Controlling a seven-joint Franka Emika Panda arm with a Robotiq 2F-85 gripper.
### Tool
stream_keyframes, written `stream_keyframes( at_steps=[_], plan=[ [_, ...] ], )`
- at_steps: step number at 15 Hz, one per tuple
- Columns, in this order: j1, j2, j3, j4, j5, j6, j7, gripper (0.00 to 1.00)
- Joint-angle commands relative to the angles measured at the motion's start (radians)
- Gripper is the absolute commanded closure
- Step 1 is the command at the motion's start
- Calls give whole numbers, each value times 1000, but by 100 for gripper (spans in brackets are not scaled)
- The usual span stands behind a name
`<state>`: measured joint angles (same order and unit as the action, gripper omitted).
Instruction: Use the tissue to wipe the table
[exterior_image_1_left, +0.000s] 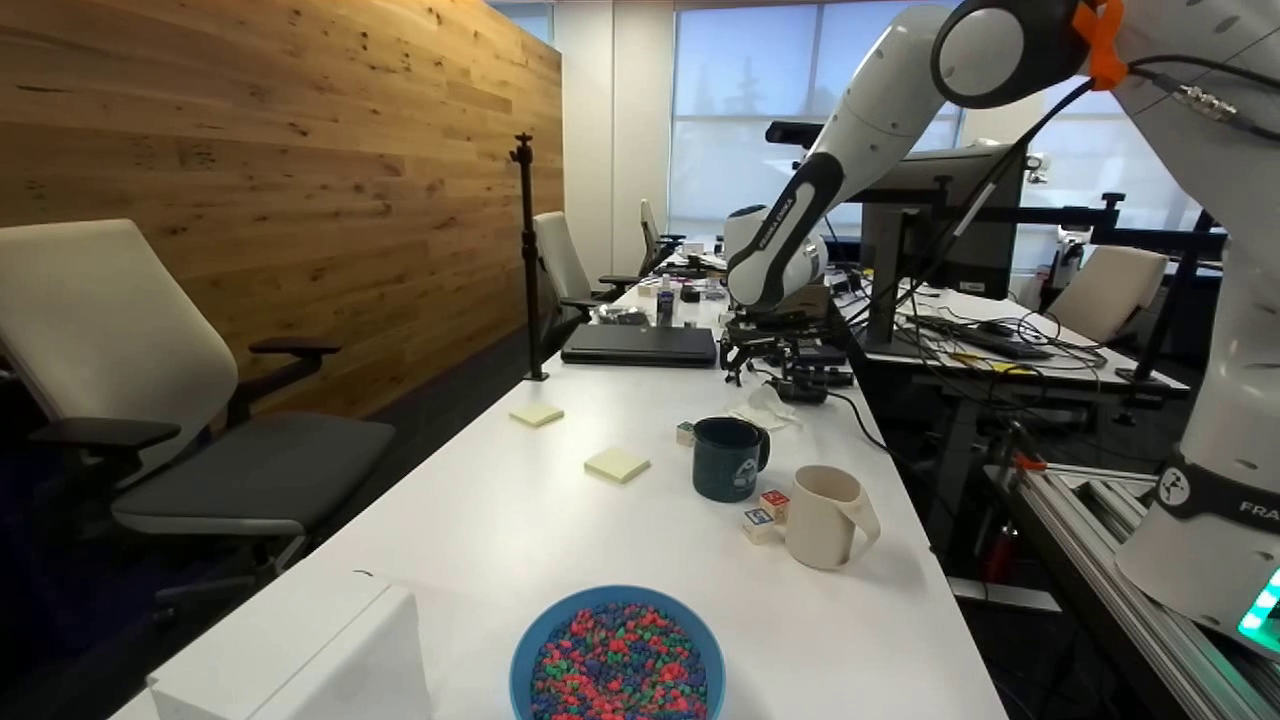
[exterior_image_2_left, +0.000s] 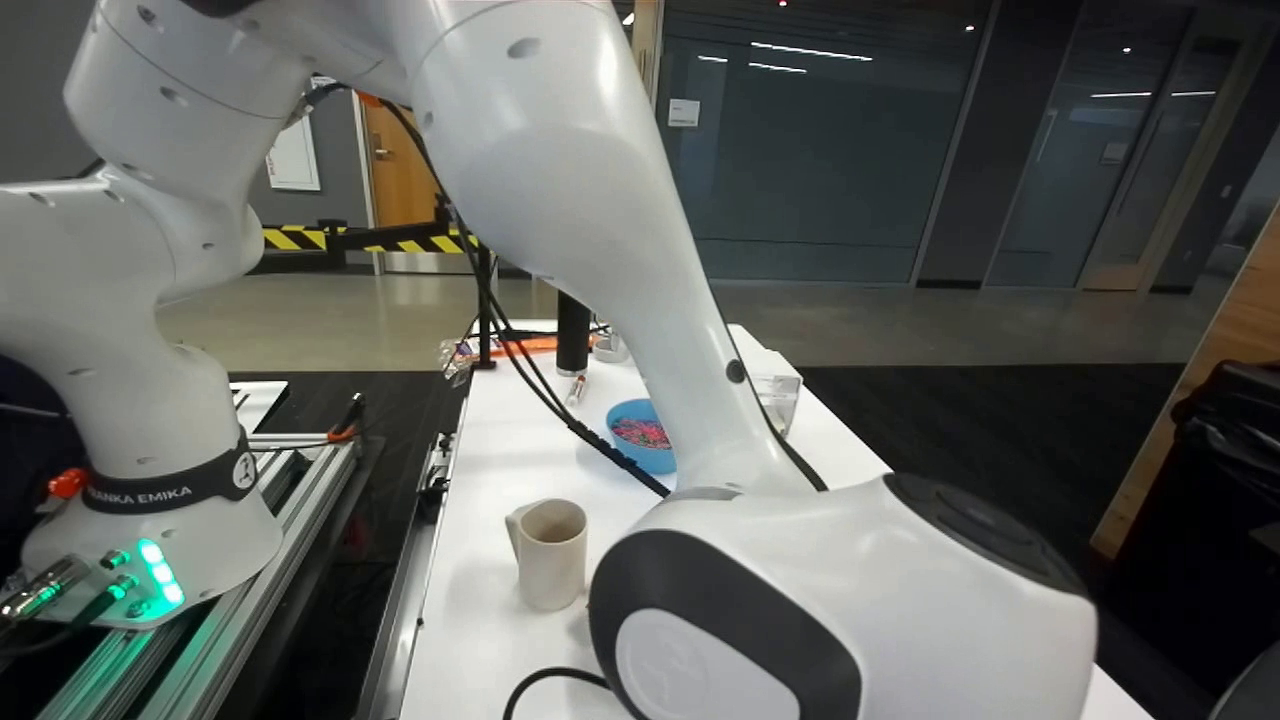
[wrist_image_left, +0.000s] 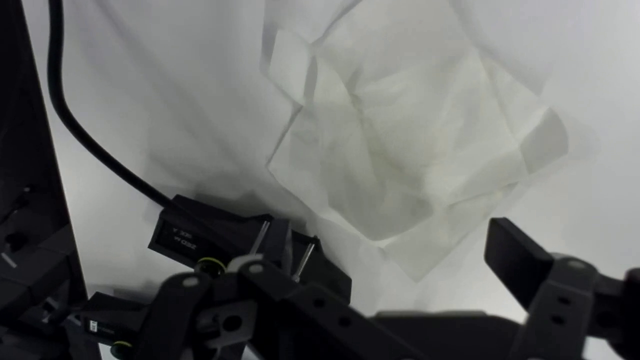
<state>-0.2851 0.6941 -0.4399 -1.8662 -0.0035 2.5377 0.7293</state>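
The crumpled white tissue lies loosely on the white table, filling the upper middle of the wrist view. In an exterior view the tissue lies near the table's right edge, behind the dark green mug. It is hidden behind the arm in the other exterior picture, where the table also shows. My gripper is open with its fingers wide apart and nothing between them. It hangs above the table beside the tissue's near corner. In an exterior view the gripper is just beyond the tissue.
A black camera with a cable lies beside the tissue, close to my left finger. A dark green mug, a beige mug, letter blocks, sticky-note pads, a blue bowl and a closed laptop stand around.
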Motion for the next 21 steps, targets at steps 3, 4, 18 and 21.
stream_keyframes(
  at_steps=[3, 4, 18, 21],
  plan=[
    [-22, 89, 12, 117, 88, -46, 70, 0],
    [-23, 100, 11, 128, 108, -55, 99, 0],
    [-34, 176, 42, 214, 139, -136, 184, 0],
    [-35, 187, 43, 224, 140, -139, 188, 0]
  ],
)
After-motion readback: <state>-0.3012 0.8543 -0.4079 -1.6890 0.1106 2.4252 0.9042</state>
